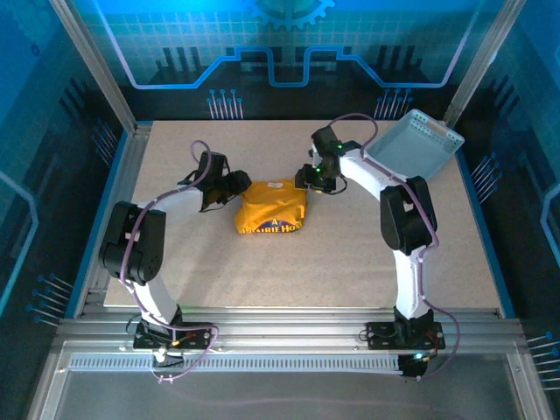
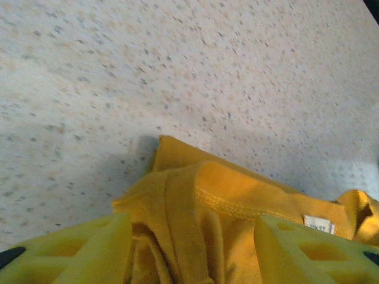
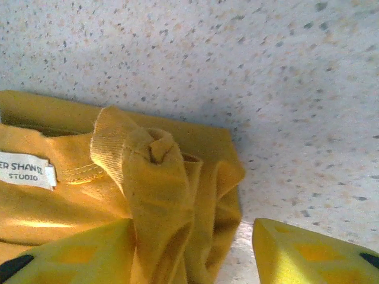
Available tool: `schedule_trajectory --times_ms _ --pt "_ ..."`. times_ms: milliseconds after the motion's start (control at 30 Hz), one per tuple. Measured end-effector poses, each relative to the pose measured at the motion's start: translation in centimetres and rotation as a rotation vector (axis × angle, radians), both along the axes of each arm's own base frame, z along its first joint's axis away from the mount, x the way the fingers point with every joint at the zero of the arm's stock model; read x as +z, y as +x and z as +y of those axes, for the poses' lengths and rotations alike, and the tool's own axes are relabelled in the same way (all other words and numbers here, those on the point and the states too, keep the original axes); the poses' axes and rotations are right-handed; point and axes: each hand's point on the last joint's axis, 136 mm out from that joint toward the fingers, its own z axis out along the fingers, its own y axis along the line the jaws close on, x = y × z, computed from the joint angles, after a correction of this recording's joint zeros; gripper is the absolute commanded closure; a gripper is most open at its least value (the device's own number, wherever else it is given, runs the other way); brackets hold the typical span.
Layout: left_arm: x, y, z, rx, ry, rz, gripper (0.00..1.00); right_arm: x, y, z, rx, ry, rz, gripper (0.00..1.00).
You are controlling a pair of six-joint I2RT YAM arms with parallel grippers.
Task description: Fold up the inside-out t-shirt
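The inside-out t-shirt [image 1: 271, 208] lies as a compact mustard-yellow bundle in the middle of the table, its dark print with white lettering [image 1: 273, 226] along the near edge. My left gripper [image 1: 234, 185] hovers at its far left corner. In the left wrist view that gripper [image 2: 192, 248] is open, with folds and a stitched hem of the shirt [image 2: 237, 195] lying loose between the fingers. My right gripper [image 1: 308, 181] is at the far right corner. It [image 3: 192, 248] is open too: a bunched fold of the shirt [image 3: 148, 171] rests against the left finger [image 3: 77, 254], and bare table shows beside the right finger [image 3: 308, 248].
A pale blue-grey perforated basket [image 1: 411, 144] stands tilted at the back right, close behind the right arm. A white neck label [image 3: 23, 170] shows on the shirt. The speckled tabletop [image 1: 350, 262] stretches bare around the bundle up to the metal frame rails.
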Motion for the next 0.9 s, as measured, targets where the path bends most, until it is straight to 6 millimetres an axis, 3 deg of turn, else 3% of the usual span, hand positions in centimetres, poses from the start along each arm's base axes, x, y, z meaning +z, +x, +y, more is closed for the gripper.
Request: schedule_trajectory --times_ms 100,200,267,367,500,700,800,900 --pt "0.6 -0.8 0.7 -0.006 0.055 0.008 0.41 1.5 -0.2 -0.9 -0.001 -0.033 -0.042 0.43" --pt "2.4 -1.8 0.4 -0.03 0.089 -0.03 0.43 3.8 -1.5 -1.2 0.019 -0.044 -0.098 0.48" --pt "3.7 -2.6 -0.9 -0.066 0.095 -0.065 0.47 5.2 -2.6 -0.7 0.045 -0.038 -0.137 0.51" --pt "4.8 -3.8 -4.1 -0.146 0.066 -0.102 0.49 6.2 -4.7 1.8 0.112 -0.006 -0.181 0.53" --pt "3.0 -3.8 -5.8 -0.179 0.029 -0.069 0.5 4.4 -6.7 4.6 0.172 0.034 -0.152 0.55" --pt "-2.3 -3.4 -4.8 -0.154 0.027 0.044 0.48 -1.1 -7.0 3.5 0.128 0.001 -0.052 0.54" --pt "-2.5 -3.5 -3.9 -0.143 0.031 0.049 0.42 -2.3 -7.3 2.3 0.106 -0.017 -0.022 0.49" --pt "-1.2 -3.5 -3.3 -0.141 0.052 0.027 0.34 -1.6 -7.0 1.7 0.092 -0.032 -0.042 0.41"
